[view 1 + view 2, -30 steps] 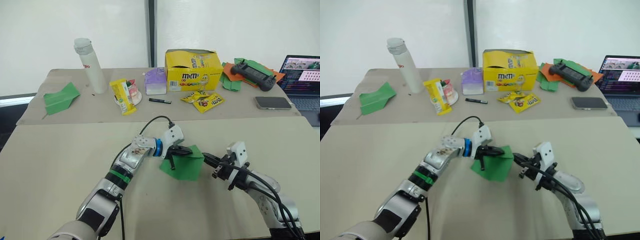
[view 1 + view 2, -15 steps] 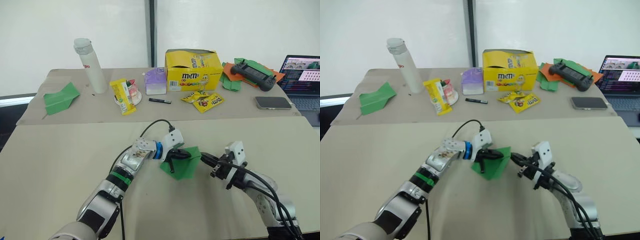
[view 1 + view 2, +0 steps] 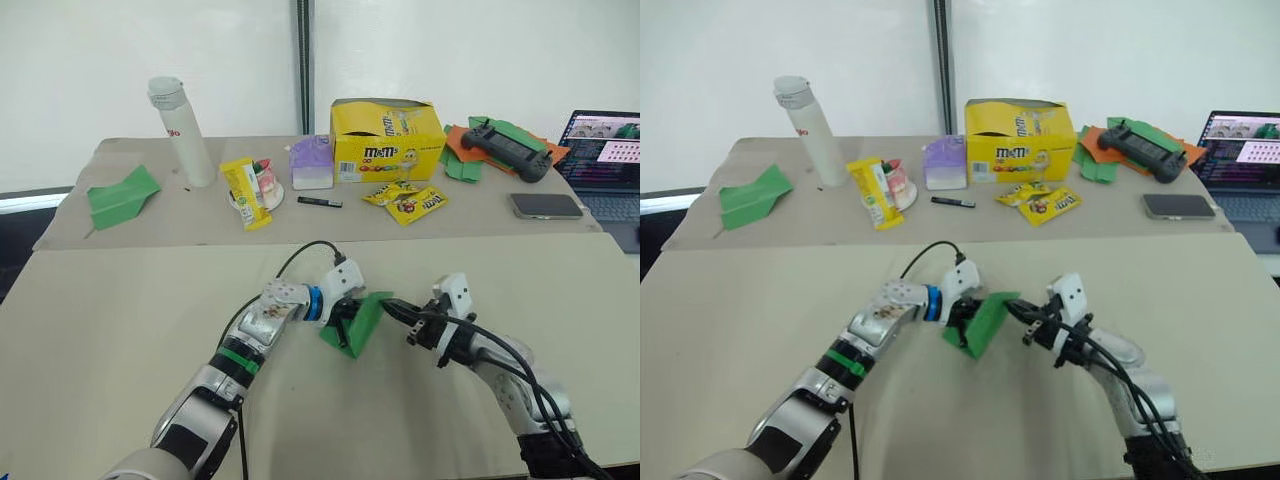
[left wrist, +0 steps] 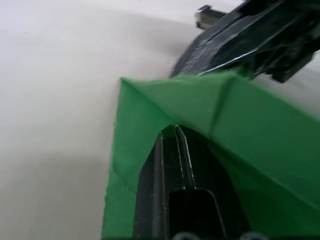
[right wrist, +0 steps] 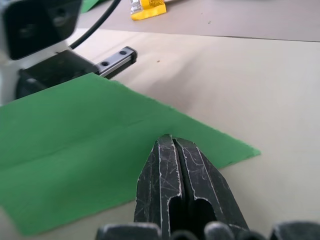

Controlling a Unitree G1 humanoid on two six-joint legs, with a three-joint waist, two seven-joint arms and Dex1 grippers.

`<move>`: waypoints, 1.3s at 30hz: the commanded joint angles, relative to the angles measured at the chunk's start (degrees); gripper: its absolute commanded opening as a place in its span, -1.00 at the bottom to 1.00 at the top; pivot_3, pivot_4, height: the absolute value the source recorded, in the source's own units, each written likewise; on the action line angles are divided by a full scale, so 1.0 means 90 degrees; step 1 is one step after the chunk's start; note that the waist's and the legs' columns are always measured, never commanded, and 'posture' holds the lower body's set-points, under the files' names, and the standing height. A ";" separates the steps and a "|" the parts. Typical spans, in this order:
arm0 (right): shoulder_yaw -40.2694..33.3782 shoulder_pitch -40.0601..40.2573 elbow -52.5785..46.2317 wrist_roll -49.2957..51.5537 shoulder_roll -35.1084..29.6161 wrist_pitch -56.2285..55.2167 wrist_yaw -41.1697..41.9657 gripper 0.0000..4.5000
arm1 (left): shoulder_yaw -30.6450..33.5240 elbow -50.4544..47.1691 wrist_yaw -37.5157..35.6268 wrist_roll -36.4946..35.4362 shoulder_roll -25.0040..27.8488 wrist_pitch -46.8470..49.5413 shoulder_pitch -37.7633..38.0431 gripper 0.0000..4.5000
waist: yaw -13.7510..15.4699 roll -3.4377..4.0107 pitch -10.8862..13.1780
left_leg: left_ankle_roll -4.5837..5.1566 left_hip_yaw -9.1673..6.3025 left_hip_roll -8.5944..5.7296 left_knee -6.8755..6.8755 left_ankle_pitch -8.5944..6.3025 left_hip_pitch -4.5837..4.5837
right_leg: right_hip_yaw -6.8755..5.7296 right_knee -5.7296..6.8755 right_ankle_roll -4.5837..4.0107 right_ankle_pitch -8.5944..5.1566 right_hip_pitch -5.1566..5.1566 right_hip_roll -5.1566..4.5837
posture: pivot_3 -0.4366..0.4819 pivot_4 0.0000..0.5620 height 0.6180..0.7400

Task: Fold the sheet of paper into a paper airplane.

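Sheet of paper: lay folded on the near tan table, well in front of the yellow candy box, one flap raised steeply.
Left gripper: fingers pressed together with no gap, tips tucked under the raised green flap; whether they pinched the paper could not be told.
Right gripper: fingers closed flat against each other, holding nothing, tips resting on the upper edge of the flap, opposite the left gripper.
Green paper dart: lay far left of the candy box.
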 commanded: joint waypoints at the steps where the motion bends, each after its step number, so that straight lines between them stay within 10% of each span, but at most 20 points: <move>1: 0.0065 -0.0169 0.0069 -0.0084 0.0052 0.0042 -0.0029 -0.99 | -0.0021 -0.0365 -0.0062 -0.0105 -0.0013 0.0143 0.0094 -1.00 | 0.0002 0.0000 0.0000 | 0.0000 0.0001 0.0000 0.0000 0.0000 0.0000 | 0.0000 0.0001 0.0000 0.0000 0.0000 0.0000 | -0.05 -0.47 1.00; 23: 0.0973 -0.0161 0.0537 -0.1142 0.0140 -0.0064 0.0038 -0.99 | 0.1272 -0.1230 -0.0030 -0.0570 0.1514 0.0548 -0.0050 -1.00 | -0.0032 -0.0007 -0.0003 | -0.0002 -0.0007 0.0010 -0.0001 -0.0001 0.0046 | 0.0000 0.0031 -0.0006 -0.0006 0.0023 0.0007 | -0.05 -0.47 1.00; 39: 0.0543 -0.0043 0.0308 -0.1046 0.0241 0.0055 -0.0103 -0.99 | -0.0171 -0.0799 0.0443 0.0331 0.0967 0.0435 0.0387 -1.00 | -0.0002 -0.0013 -0.0006 | -0.0002 -0.0005 0.0009 -0.0005 -0.0001 0.0058 | 0.0001 0.0033 -0.0009 -0.0010 0.0033 0.0007 | -0.05 -0.47 1.00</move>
